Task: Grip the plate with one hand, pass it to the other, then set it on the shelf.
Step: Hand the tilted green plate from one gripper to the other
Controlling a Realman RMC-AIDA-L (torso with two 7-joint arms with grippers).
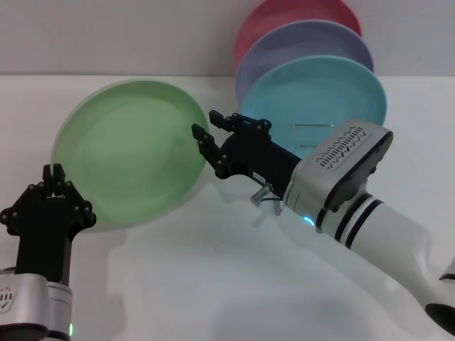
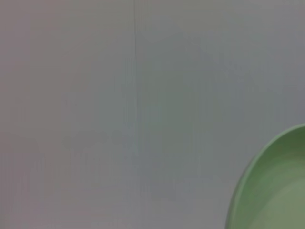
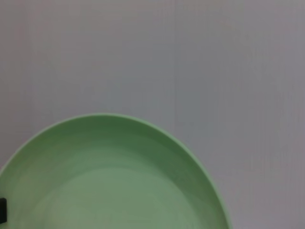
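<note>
The light green plate hangs tilted above the table, its face toward me. My left gripper reaches up from the lower left and is shut on the plate's left rim, one fingertip on either side of it. From the right, my right gripper straddles the opposite rim. Its fingers are apart, one in front of the plate's face and one beyond the edge. The plate fills a corner of the left wrist view, and the plate covers the lower half of the right wrist view. A bit of the wire shelf shows behind the right arm.
A turquoise plate, a lavender plate and a pink plate stand upright one behind another at the back right, behind the right arm. The white table stretches across the front, and a pale wall rises at the back.
</note>
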